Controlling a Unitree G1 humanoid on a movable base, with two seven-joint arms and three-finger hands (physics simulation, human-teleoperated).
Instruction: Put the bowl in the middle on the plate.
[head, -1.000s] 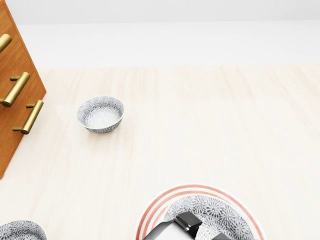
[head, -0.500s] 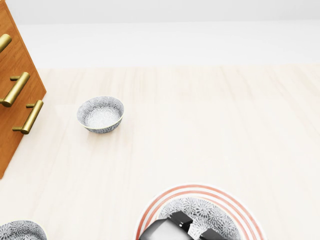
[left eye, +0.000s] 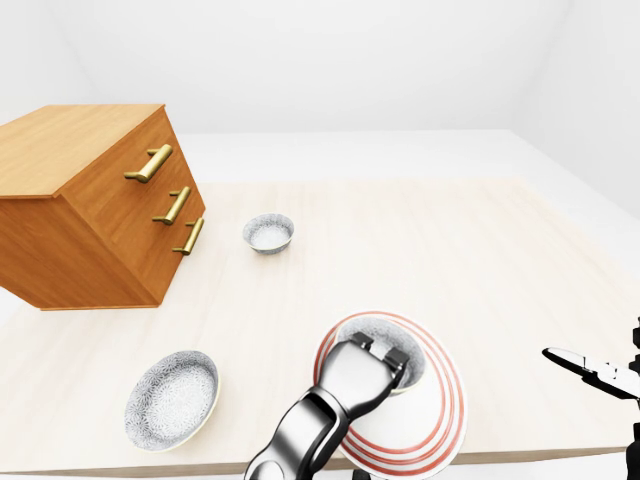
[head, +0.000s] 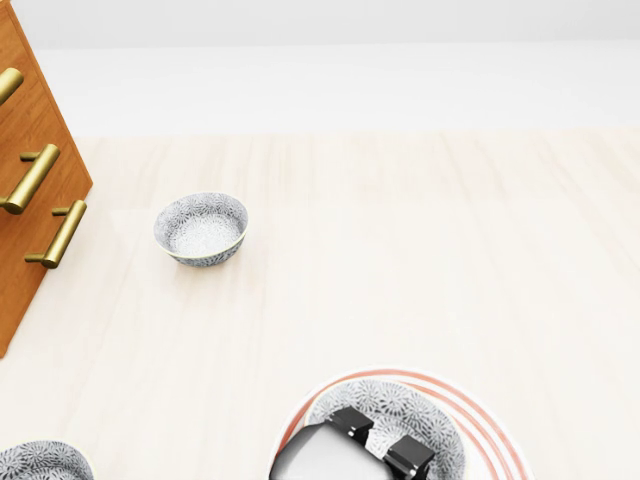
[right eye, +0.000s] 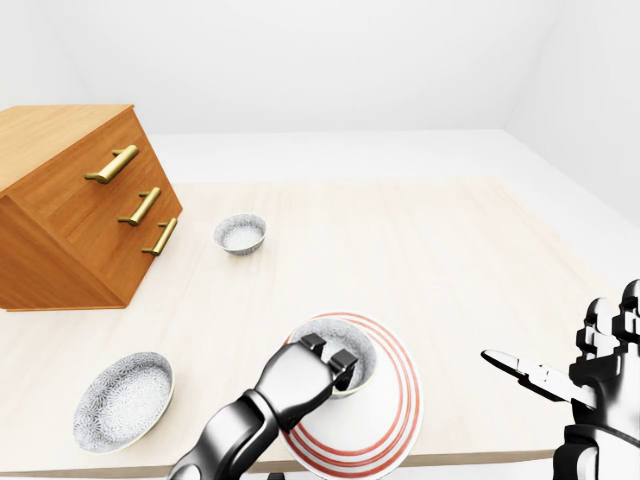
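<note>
Our left hand (left eye: 358, 378) grips the bowl (left eye: 388, 330) by its rim, fingers closed; we should centre it on the plate (left eye: 442, 420), then release gently

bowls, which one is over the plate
The bowl the left hand holds, over the striped plate; the small bowl and wide bowl sit on bare table.

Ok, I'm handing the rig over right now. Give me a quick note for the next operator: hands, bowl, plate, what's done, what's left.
Left hand: fingers hooked over the near rim of the middle bowl, apparently gripping it.
Right hand: open, holding nothing, over the table at the front right.
The bowl is within the striped plate, toward its upper left in the right-eye view. Whether it rests fully is unclear.
Done: bowl brought to the plate.
Left: confirm it is seated, open the fingers, withdraw.
</note>
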